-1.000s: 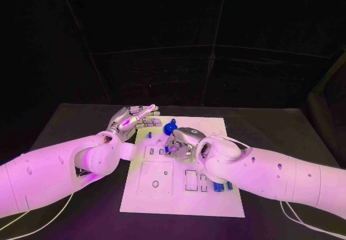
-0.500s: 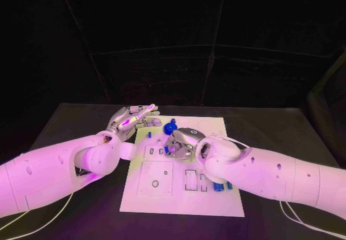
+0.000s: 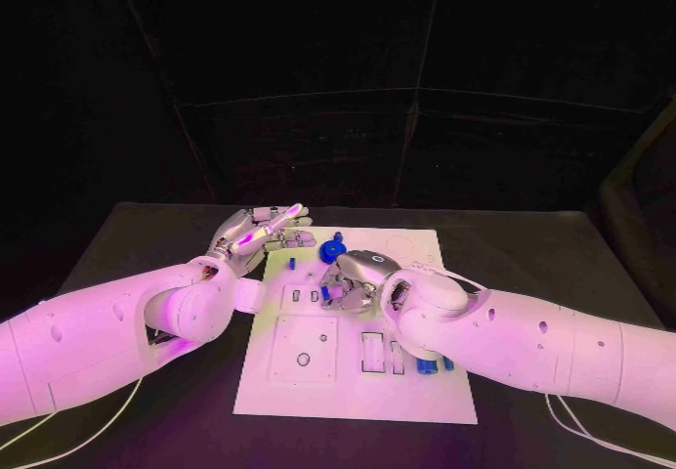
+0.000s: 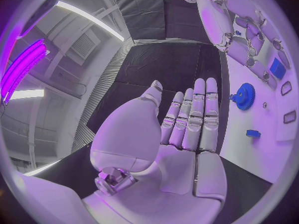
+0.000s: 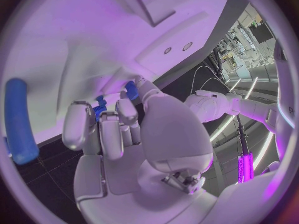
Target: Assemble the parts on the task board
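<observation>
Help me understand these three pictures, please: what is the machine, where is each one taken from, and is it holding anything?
It is a robot with two white arms ending in silver hands, at a black table. One picture looks down from its head; the two round ones come from cameras at its wrists. On the table lies the white task board with small blue parts, among them a blue gear. The left hand is flat and holds nothing. The right hand reaches down onto the board, fingers curled around a small blue part; whether it truly grips it is hard to tell.
</observation>
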Robot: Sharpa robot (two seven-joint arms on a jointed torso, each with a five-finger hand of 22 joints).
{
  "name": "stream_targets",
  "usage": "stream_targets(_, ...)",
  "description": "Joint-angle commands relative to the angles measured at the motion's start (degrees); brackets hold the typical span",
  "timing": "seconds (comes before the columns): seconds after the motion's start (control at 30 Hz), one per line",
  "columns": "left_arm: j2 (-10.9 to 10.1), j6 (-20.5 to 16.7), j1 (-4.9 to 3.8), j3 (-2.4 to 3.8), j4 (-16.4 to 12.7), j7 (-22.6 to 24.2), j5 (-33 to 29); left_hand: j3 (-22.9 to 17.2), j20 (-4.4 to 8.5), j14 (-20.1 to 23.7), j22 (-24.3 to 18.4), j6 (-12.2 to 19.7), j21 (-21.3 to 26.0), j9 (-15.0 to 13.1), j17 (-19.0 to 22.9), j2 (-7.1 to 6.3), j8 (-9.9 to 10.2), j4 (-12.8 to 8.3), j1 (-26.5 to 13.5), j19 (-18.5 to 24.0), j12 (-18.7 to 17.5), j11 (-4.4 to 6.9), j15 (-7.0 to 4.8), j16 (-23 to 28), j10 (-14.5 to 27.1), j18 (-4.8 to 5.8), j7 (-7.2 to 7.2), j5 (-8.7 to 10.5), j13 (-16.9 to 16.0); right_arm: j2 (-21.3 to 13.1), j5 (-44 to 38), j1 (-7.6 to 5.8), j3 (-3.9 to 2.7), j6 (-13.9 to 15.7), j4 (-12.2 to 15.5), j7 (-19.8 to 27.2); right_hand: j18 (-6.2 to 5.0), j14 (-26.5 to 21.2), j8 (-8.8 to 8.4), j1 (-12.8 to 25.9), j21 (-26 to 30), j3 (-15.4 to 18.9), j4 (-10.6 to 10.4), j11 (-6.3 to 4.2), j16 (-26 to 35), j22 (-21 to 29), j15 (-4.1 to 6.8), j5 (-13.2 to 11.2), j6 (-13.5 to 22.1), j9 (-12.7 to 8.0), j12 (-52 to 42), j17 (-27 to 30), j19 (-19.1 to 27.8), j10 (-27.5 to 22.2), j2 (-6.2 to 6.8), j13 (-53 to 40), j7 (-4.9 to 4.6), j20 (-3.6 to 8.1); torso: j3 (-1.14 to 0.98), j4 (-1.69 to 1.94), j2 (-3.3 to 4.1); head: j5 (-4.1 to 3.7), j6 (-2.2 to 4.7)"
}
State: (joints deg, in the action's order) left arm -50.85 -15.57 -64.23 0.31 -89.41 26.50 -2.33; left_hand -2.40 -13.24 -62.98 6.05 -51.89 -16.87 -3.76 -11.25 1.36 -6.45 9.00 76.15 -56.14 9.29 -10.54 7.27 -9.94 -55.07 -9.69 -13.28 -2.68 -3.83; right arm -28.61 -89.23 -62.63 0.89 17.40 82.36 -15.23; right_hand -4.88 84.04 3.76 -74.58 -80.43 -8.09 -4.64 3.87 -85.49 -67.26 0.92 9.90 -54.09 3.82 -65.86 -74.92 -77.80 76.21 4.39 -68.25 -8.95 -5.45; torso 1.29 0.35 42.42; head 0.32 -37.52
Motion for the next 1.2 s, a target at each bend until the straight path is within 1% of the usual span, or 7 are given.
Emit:
stream_targets(0.03, 0.0, 0.8, -0.09, 0.05, 0.0, 0.1, 0.3, 0.1, -0.08, 0.1, -0.1, 0.1, 0.3, 0.0, -0.1, 0.55, 0.0, -0.3, 0.0, -0.1, 0.2, 0.14, 0.03, 0.4, -0.1, -0.74, -0.28, -0.29, 0.0, -0.1, -0.2, 0.07, 0.1, 2.3, 0.1, -0.7, 0.23, 3.8, -0.19, 1.4, 0.6, 1.5, -0.7, 0.18, 0.3, 0.5, -0.56, -0.3, 1.4, -0.1, 1.3, -5.0, 0.4, -1.1, 0.45, 1.2, -0.2, -0.33, 0.0, -0.01, 0.02, -0.02, 0.03)
stream_targets(0.27, -0.1, 0.9, -0.09, 0.05, 0.3, -1.6, 1.8, 0.1, 0.51, -2.4, 0.2, -0.8, -0.5, -0.1, -1.0, 0.72, -0.4, -0.6, 0.0, -1.9, 0.8, 0.83, -0.83, -0.8, -1.3, -0.89, 0.44, -0.28, -0.1, -1.8, 1.2, 0.12, 0.09, 9.2, 2.4, 2.8, -0.09, 3.5, 0.04, 2.0, 1.4, 5.1, -2.7, 0.68, 1.1, 2.1, -1.0, 0.0, 3.7, 0.1, 3.3, -3.8, 1.3, -2.7, 1.34, 3.4, -0.75, -0.76, -0.12, -0.03, 0.04, 0.12, 0.11)
stream_targets(0.47, -0.8, 2.0, -0.12, 0.06, 0.7, -7.6, 8.8, 1.2, 4.92, -16.1, 3.4, -4.3, -7.3, -0.3, -7.4, 0.52, -1.6, 0.1, -1.7, -11.8, 3.9, 4.33, -5.12, -9.1, -10.0, -0.84, 2.9, -0.39, -1.7, -8.4, 9.2, -0.24, 0.01, 8.9, 8.1, 13.0, -1.92, 1.6, 0.4, -0.5, 6.7, 7.2, -3.5, 0.85, 5.2, 11.8, -1.13, 0.4, 4.9, 0.3, 13.1, 2.8, 6.7, -9.5, 0.18, 12.5, -0.98, -0.95, 0.03, -0.07, -0.21, 0.24, 0.31)
stream_targets(0.67, -1.2, 5.3, -1.09, 0.06, 2.0, -20.5, 19.1, 3.3, 8.41, -21.9, 13.0, -7.8, -22.2, -1.2, -45.9, -0.07, -3.0, 1.7, -3.3, -17.0, 9.1, 6.82, -8.35, -49.5, -16.4, -0.07, 5.52, -0.39, -7.1, -15.0, 26.8, -3.37, 0.0, 3.0, 10.7, 20.4, -5.55, -15.0, 1.58, -8.2, 28.5, 5.0, -2.6, 1.52, 39.1, 38.6, -1.68, 1.0, 2.9, 0.6, 35.0, 40.4, 23.3, -20.1, -3.16, 31.0, -1.35, -1.4, -0.24, -0.45, -0.96, 0.58, 0.38)
stream_targets(0.8, -0.9, 9.9, -2.23, 0.06, 2.9, -30.3, 30.8, 6.1, 8.72, -21.7, 21.4, -8.2, -30.0, -2.4, -53.8, -0.65, -4.9, 4.0, -5.7, -16.7, 13.2, 7.68, -8.66, -57.2, -16.3, 0.5, 5.92, -0.16, -10.7, -18.2, 35.9, -5.17, 0.01, -0.3, 11.0, 23.2, -6.43, -17.8, 1.33, -11.1, 43.3, 3.0, -3.7, 4.63, 59.1, 47.7, -4.11, 0.6, 1.3, 0.3, 50.6, 51.3, 27.7, -17.4, -2.98, 48.4, -3.3, -3.92, -0.36, -0.48, -1.46, 0.76, 0.06)
stream_targets(0.97, -0.2, 14.9, -3.61, 0.06, 3.0, -40.2, 41.3, 9.5, 9.36, -24.1, 38.0, -8.1, -44.2, -4.7, -67.0, 0.66, -8.7, 7.3, -6.4, -19.0, 23.1, 8.72, -9.56, -69.6, -14.9, 2.16, 7.06, -0.48, -18.9, -21.2, 42.4, -6.48, 0.02, -2.7, 11.2, 26.1, -5.85, -20.1, 0.97, -11.6, 51.4, 3.1, -4.1, 3.71, 70.7, 53.0, -6.11, 0.7, -1.0, 0.3, 55.8, 58.6, 27.2, -14.1, -2.12, 57.0, -2.56, -5.77, -0.77, -0.52, -2.04, 1.26, -0.36)
stream_targets(1.2, 2.1, 21.1, -6.51, 0.05, 3.8, -51.6, 48.9, 12.4, 9.84, -24.8, 48.9, -5.6, -52.2, -7.1, -70.5, 3.16, -12.6, 7.4, -7.7, -22.7, 32.3, 9.02, -9.98, -72.7, -10.6, 3.6, 7.45, -0.03, -26.8, -22.9, 45.3, -7.47, 0.03, -2.6, 10.4, 27.1, -5.7, -10.4, 0.41, -11.4, 53.9, 3.5, -4.2, 2.62, 74.0, 55.6, -3.97, 0.7, -3.3, 0.3, 57.8, 61.8, 18.8, -7.5, -2.07, 62.6, -1.71, -3.89, -1.36, -0.62, -2.58, 1.73, -0.92)
